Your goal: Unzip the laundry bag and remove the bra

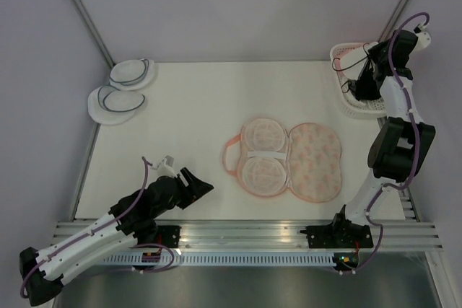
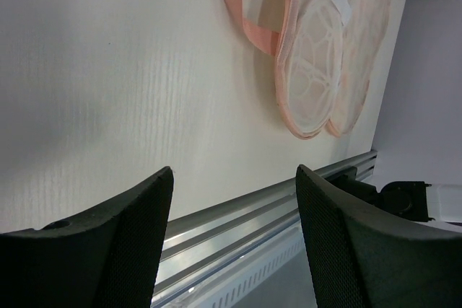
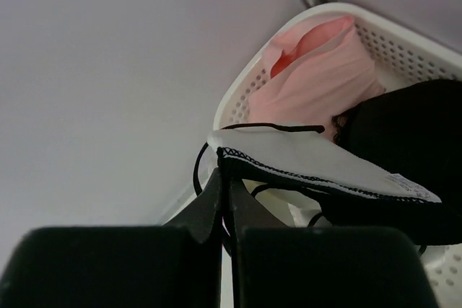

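Pale lilac walls enclose the white worktop (image 1: 188,106). Near left, the left tool (image 2: 234,172) hovers with jaws apart, holding nothing. At the centre the laundry bag (image 1: 312,158) lies unzipped and spread open flat. Far right, the right tool (image 3: 229,177) is clamped on the bra (image 3: 310,164) above the basket (image 3: 404,41), which holds a pink garment (image 3: 325,70) and a black garment (image 3: 411,128). Removal looks nearly done; next, the right tool likely needs to lower and let go.

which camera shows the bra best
Right wrist view: the bra, white cup with black edging, sits close up, pinched in the shut right gripper over the basket. Top view shows the white cup and thin black straps beside the arm; left wrist view shows none of it.
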Controlling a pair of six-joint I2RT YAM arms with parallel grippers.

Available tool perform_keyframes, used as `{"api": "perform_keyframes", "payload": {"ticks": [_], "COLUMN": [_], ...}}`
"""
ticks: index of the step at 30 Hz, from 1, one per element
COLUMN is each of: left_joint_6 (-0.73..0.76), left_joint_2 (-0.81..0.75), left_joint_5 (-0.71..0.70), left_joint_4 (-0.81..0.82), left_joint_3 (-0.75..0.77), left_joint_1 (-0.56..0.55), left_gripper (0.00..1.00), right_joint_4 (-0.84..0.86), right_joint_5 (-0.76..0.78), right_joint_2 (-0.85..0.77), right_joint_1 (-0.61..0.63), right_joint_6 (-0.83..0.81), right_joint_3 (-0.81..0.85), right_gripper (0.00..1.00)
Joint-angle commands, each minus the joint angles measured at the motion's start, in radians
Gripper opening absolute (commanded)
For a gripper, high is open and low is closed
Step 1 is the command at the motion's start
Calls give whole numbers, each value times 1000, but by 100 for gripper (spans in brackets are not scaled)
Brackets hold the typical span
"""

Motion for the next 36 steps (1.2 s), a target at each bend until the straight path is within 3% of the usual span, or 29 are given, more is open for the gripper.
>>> {"api": "perform_keyframes", "payload": {"ticks": [1,11,18,23,24,28,33,36], "left_joint_6": [9,17,28,32,34,32,37,42], "left_joint_2": [31,107,147,128,123,88,39,20], "left_joint_5": [-20,-39,-24,-15,-12,-6,-9,-7], "left_joint_4": [2,49,85,92,92,86,73,62], "left_joint_3": [43,58,51,46,44,38,41,43], "left_joint_1": [-1,0,2,2,2,3,2,3], "left_gripper": [73,74,75,75,75,75,75,75], "right_joint_4": [11,-102,-207,-48,-41,-41,-47,-127], "right_joint_5": [55,-20,35,-28,-40,-51,-2,59], "right_joint_2": [96,449,495,341,313,151,-24,-89], "right_joint_1": [-23,-47,-31,-33,-33,-31,-27,-5], "right_joint_6": [1,13,6,-24,-22,-24,-24,-45], "right_joint_3": [125,92,108,-3,-7,15,-14,6], "right_gripper": [0,0,0,2,6,65,95,98]}}
